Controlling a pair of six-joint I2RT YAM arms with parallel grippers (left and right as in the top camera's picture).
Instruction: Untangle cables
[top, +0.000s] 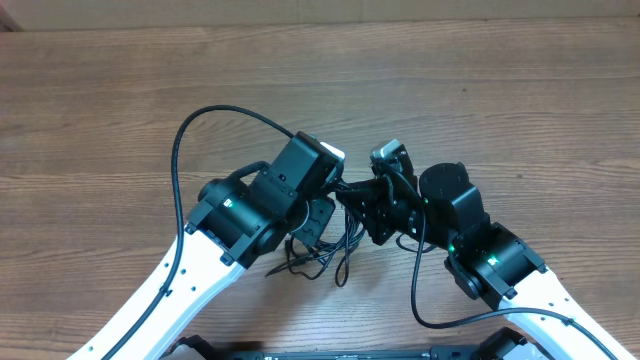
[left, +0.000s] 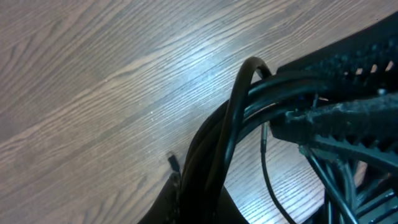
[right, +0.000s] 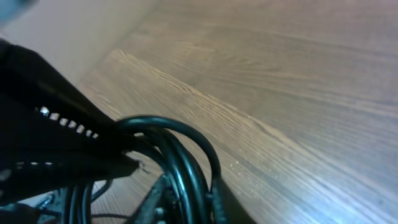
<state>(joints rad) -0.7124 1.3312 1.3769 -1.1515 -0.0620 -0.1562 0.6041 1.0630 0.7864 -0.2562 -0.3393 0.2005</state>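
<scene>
1. Cables (top: 330, 258): thin black cords in one knotted clump at the middle of the table (top: 120, 100), between the two arms. The upper part is lifted and the loose loops hang in the air above the wood towards the robot's side.
2. Left claw (top: 338, 190): pinched together on the cables. Its wrist view shows several strands running between the two fingers and one arching up out of the grip.
3. Right claw (top: 372, 205): pushed into the same clump from the other side. Its wrist view shows several cords running between the two fingers and bending out of the grip. Whether the jaws are clamped or just hooked in, cannot tell.
4. Handling, as a judgement: light, limp and smooth-jacketed, so no real load, but strands will slide through a loose pinch and snag on each other. The plug ends are likely to catch in loops.
5. Where to grip: on a single strand just outside the knot, or right behind a plug, not across the whole bundle.
6. Risk: both claws biting the same knot and pulling apart would tighten it. One should anchor while the other draws out one free end.
</scene>
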